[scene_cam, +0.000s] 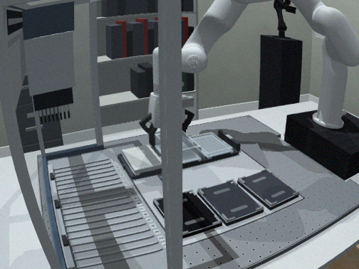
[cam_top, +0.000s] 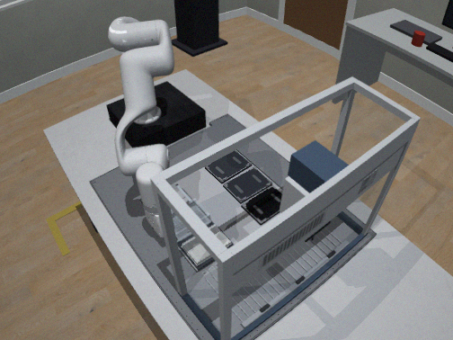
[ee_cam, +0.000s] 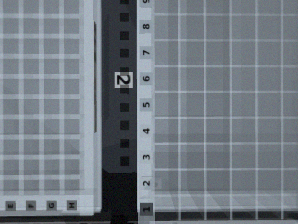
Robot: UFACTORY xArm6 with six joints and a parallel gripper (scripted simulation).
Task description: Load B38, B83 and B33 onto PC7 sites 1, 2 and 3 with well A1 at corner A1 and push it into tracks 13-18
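The tool [scene_cam: 167,124] hangs with its fingers spread wide and nothing between them, directly above the middle of the plate carrier PC7 [scene_cam: 142,171]. A frame post [scene_cam: 170,142] of the instrument hides much of it in the exterior view; only the dark fingers [scene_cam: 147,125] show on either side.

PC7 lies on the grey apron [scene_cam: 214,171] below the tool, loose in front of the loading rails [scene_cam: 92,206], not in the tracks. All three of its sites are loaded: a fine-grid plate [scene_cam: 139,158] on the rail side of the tool, a tall clear block [scene_cam: 189,146] straight beneath it, and a 96-well plate [scene_cam: 212,144] on the arm-base side, next to the handle [scene_cam: 229,139].

In the wrist view, the site label "2" [ee_cam: 124,80] sits on the dark carrier strip right under the tool, between two plates, the one to the right edged with row numbers [ee_cam: 146,105].

The three nests [scene_cam: 228,201] stand in a row beside the apron, well apart from the tool.
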